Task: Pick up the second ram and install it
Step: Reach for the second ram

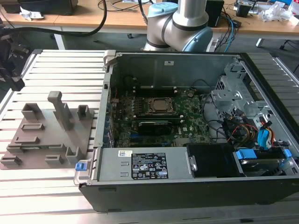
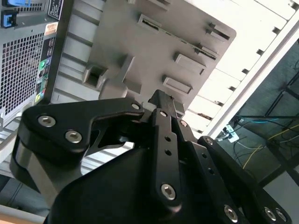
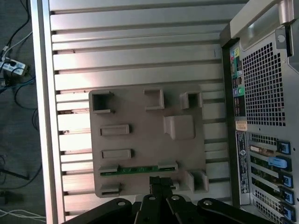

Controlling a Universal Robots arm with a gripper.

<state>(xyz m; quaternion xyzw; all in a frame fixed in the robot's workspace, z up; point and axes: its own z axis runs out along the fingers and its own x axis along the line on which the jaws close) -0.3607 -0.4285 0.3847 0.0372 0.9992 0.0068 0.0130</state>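
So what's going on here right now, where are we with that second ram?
The arm's gripper hovers over the grey fixture plate, which sits on the slotted table beside the open computer case. The second ram lies in its holders on the plate, close to the gripper in the first wrist view. It has not been picked up yet.
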